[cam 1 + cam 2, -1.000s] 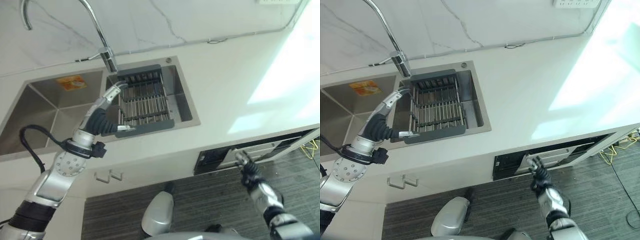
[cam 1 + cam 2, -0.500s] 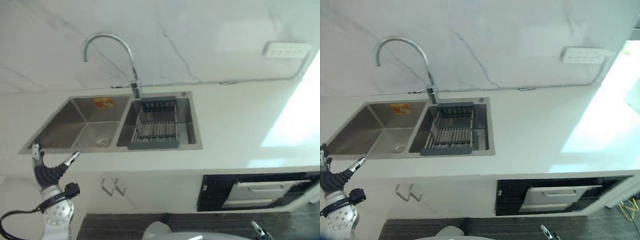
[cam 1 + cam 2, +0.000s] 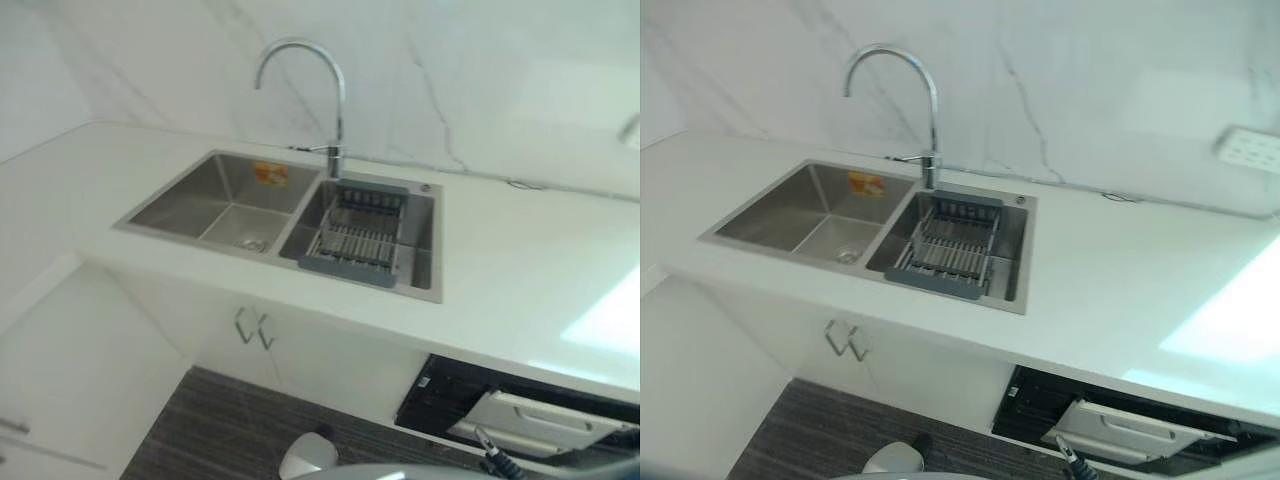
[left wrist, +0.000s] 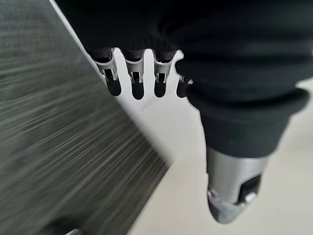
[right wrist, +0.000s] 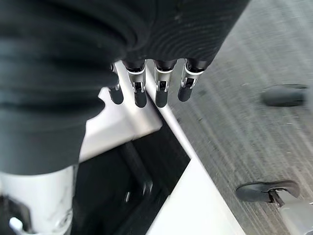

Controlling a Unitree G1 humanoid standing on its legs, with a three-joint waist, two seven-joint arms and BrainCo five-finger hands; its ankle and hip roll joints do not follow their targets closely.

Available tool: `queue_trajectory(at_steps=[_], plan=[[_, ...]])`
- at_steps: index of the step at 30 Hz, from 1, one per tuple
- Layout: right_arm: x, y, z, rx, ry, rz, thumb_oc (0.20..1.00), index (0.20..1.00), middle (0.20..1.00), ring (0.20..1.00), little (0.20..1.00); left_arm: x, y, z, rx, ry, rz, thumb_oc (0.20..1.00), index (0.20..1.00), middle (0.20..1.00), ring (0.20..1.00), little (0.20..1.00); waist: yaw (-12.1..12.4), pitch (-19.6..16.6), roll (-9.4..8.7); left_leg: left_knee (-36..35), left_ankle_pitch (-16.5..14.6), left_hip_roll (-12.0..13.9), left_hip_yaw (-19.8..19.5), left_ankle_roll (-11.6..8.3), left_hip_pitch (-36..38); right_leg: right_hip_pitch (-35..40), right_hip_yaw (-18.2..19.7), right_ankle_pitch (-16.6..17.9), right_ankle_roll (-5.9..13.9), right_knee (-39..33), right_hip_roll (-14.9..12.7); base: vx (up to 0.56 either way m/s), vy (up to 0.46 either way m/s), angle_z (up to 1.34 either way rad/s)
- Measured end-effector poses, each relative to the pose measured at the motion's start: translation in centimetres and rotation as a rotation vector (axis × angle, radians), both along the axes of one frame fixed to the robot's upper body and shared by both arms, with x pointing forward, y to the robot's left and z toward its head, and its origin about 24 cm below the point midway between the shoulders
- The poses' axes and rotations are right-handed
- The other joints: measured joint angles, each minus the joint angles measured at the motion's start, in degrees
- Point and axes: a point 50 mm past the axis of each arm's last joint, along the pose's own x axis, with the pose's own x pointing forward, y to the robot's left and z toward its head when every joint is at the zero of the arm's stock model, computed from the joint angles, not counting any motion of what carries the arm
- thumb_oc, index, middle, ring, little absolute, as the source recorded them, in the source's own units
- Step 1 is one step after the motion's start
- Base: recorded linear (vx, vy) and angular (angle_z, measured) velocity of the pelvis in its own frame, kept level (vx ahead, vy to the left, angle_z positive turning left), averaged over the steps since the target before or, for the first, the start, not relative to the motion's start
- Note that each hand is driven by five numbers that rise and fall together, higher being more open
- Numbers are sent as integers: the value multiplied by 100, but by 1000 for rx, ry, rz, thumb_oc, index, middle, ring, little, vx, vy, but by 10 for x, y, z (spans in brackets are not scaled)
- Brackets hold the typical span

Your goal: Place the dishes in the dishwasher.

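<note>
Hanging low by the dishwasher [image 3: 1140, 430], the right robot hand [image 5: 146, 83] has its fingers straight and holds nothing; in the right eye view just its tip shows at the near edge, in front of the partly open dishwasher door. The left robot hand [image 4: 142, 73], seen in its own wrist view, is likewise relaxed and empty, with striped floor [image 4: 54, 147] and a pale cabinet face behind it.

Change over the last second: the left robot hand was reaching at the rack [image 3: 358, 238] in the right basin and has since pulled away from it and dropped out of the head views. The right robot hand, then up at the dishwasher's front edge, is lower now. The whole head picture has shifted too, so the camera has moved; the sink [image 3: 215, 200], tap [image 3: 335, 100] and worktop [image 3: 520, 270] themselves look unmoved.

Task things: no dishes visible on the rack, in either basin, on the worktop or in either robot hand. The dishwasher's inside is too dark to read.

Judgement: both robot hands withdrawn and empty, nothing left by the sink, so loading looks finished or nearly so. Remaining step is probably shutting the dishwasher, which stands ajar under the worktop on the right.
</note>
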Motion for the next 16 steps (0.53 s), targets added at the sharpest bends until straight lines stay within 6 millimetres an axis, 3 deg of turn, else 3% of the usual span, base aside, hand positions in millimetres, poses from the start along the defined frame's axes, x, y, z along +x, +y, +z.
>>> queue_trajectory(at_steps=[3,5,7,9,10,13,16], plan=[[-9,-6,0,-2,55,73,1000,1000,1000,1000,1000,2,-12,-10,-232,108,-11,1000,1000,1000,1000,1000,-400,-6,114,-185,-30,64,446,48,190,-73,404,135,43,-124,-33,25,90,-70],[-22,-7,-1,7,112,139,1000,1000,1000,1000,1000,35,-12,-13,-304,85,-78,1000,1000,1000,1000,1000,-670,-11,172,-226,-36,70,589,60,247,-110,561,193,79,-179,-79,21,135,-53],[-20,-15,1,13,136,218,1000,1000,1000,1000,1000,65,-13,-12,-398,84,-219,1000,1000,1000,1000,1000,-961,0,351,-422,-53,96,948,118,467,-142,833,266,130,-224,-121,11,75,-74],[-36,-14,0,49,219,238,1000,1000,1000,1000,1000,113,-10,-4,-440,-58,-311,1000,1000,1000,1000,1000,-1252,-4,352,-450,-67,76,1104,134,507,-122,967,377,174,-386,-149,29,12,-50],[-40,-13,-1,60,241,245,1000,1000,1000,1000,1000,122,-14,-2,-468,-66,-357,1000,1000,1000,1000,1000,-1291,-9,336,-452,-72,80,1171,141,522,-113,1053,447,183,-491,-148,56,-29,-32],[-41,-10,-2,76,283,294,1000,1000,1000,1000,1000,112,-31,-7,-562,75,-539,1000,1000,1000,1000,1000,-1394,1,292,-457,-139,125,1368,160,674,-70,1243,484,191,-521,-138,46,-64,-40],[-52,-5,-3,91,308,296,1000,1000,1000,1000,1000,102,-26,-7,-573,135,-607,1000,1000,1000,1000,1000,-1560,-13,146,-459,-181,259,1664,143,715,-236,1562,515,162,-459,-56,-2,-87,-51]])
